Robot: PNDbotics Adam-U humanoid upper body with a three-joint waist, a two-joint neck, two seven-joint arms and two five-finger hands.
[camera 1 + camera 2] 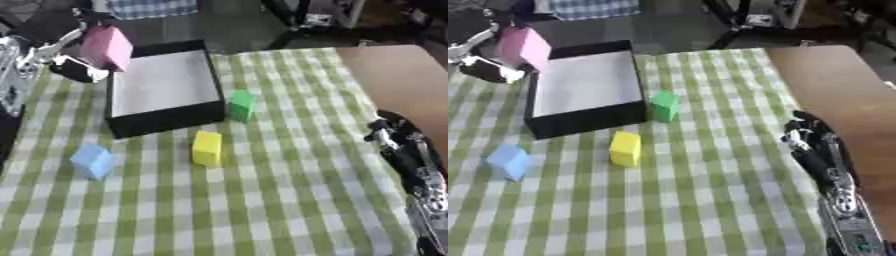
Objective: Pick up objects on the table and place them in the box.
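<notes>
Pink block (107, 47) is held up at the upper left of the frame, above the left rim of the box (166, 119), pinched by the left hand (74, 64) with fingers curled against its lower left side. Box: black walls, pale floor, nothing seen inside, sitting at upper centre-left on the green-and-white checked cloth (289, 200). Green block (241, 105) is seen touching or just beside the box's front right corner; which one cannot be told. Yellow block (207, 147) is placed near the box's front wall, apart from it, at mid frame. Blue block (93, 161) is seen at lower left, well apart from the box. Right hand (808, 136) is seen at the right edge, over the cloth's right border beside bare brown tabletop (833, 80); nothing is held, and fingers are relaxed rather than closed.
</notes>
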